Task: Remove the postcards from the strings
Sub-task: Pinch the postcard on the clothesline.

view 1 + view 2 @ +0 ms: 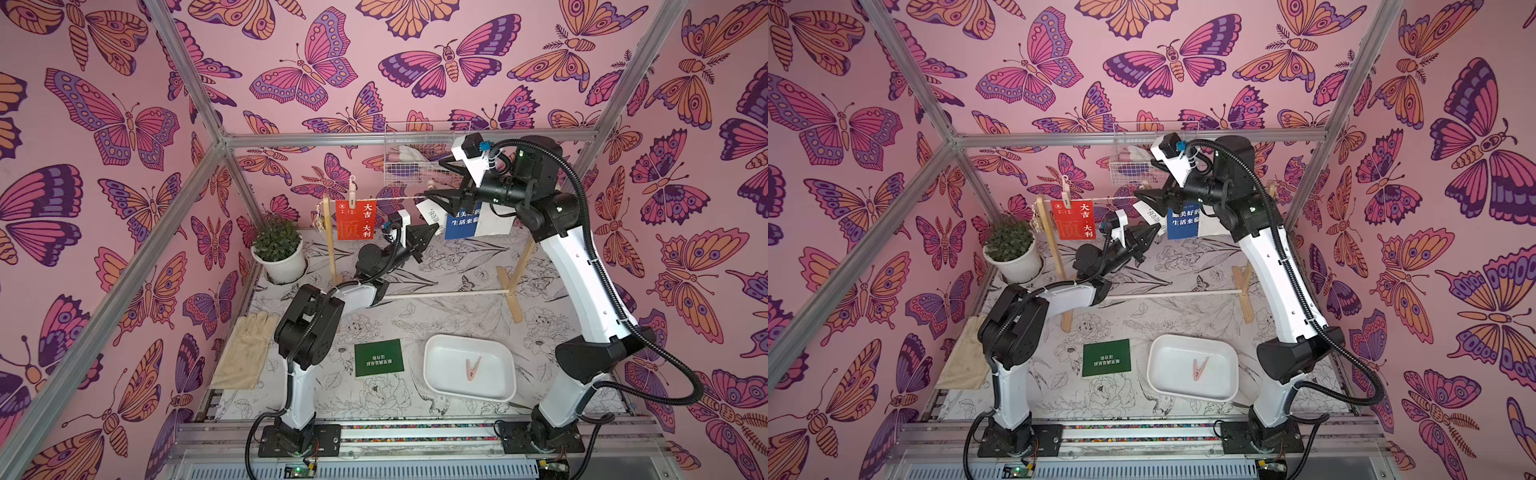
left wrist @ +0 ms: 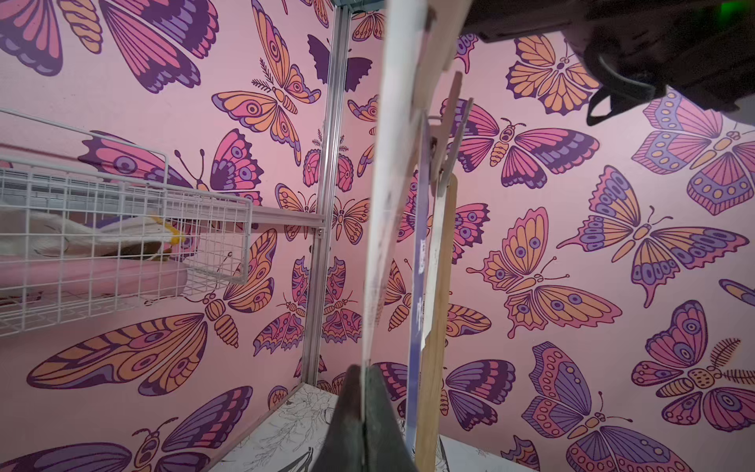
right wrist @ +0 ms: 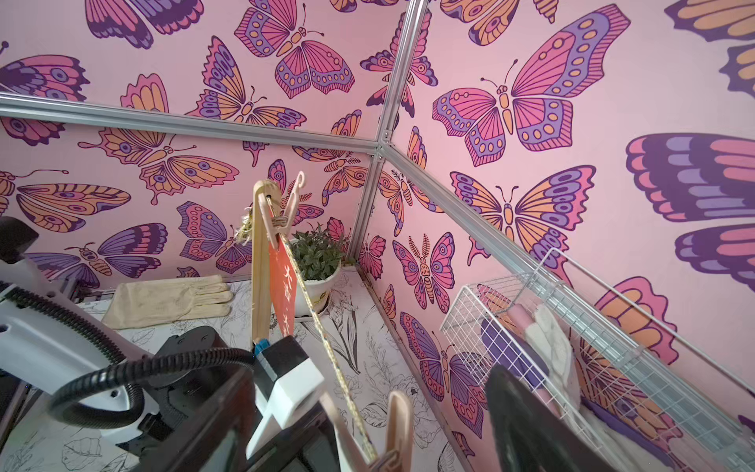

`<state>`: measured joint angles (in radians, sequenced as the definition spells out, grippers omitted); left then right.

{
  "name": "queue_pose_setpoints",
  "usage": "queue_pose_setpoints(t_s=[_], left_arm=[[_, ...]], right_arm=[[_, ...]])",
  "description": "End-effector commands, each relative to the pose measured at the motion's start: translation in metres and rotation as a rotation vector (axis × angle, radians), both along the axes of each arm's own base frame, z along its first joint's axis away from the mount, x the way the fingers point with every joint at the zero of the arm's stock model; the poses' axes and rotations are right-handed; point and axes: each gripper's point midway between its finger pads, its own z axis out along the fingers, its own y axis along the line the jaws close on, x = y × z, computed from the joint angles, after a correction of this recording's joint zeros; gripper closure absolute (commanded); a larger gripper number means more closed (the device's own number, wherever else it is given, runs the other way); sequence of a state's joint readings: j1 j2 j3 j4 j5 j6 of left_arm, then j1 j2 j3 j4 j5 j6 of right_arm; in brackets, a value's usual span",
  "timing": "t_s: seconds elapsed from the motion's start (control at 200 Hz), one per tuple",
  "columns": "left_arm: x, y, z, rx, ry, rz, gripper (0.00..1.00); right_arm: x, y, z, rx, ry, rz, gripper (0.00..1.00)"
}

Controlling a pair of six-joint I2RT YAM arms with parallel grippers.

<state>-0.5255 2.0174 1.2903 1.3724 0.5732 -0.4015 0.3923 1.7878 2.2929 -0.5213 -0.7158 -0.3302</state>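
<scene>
Thin, twisted twine [image 1: 395,200] spans the top of the wooden frame [image 1: 330,245]. The left gripper [image 2: 362,374], jaws pressed together, pinches the lower edge of the flat white postcard [image 1: 427,211] hanging mid-frame. The right gripper [image 1: 432,179] stands spread astride a peg [image 3: 394,421] on the twine. The red postcard [image 1: 354,220] hangs by the frame's left post. The blue postcard [image 1: 461,226] hangs just beside the white one. The green postcard [image 1: 379,357] lies flat in front of the frame, its edges free.

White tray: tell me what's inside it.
One pink peg lies in the tray, nothing else. Its whole inside shows in both top views; nothing is covered.
</scene>
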Motion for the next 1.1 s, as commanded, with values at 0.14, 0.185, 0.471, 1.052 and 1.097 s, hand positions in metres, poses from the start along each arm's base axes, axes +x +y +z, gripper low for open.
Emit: queue_pose_setpoints(t_s=[0.14,0.185,0.471,1.052,1.097], left_arm=[[-0.006,0.017,0.027,-0.035,-0.087,0.014,1.0],[-0.006,0.018,0.028,-0.035,-0.088,0.013,1.0],[-0.01,0.02,0.034,-0.03,-0.106,0.006,1.0],[-0.007,0.025,0.033,-0.016,-0.111,0.008,1.0],[-0.007,0.025,0.033,-0.016,-0.11,0.009,1.0]], right_arm=[[-0.01,0.0,0.005,-0.005,-0.011,0.027,0.16],[-0.008,0.001,0.001,-0.02,-0.014,0.014,0.16],[-0.003,0.01,-0.023,-0.111,-0.031,-0.008,0.16],[0.008,0.018,-0.038,-0.12,0.006,-0.003,0.18],[0.009,0.02,-0.04,-0.123,0.01,0.001,0.18]])
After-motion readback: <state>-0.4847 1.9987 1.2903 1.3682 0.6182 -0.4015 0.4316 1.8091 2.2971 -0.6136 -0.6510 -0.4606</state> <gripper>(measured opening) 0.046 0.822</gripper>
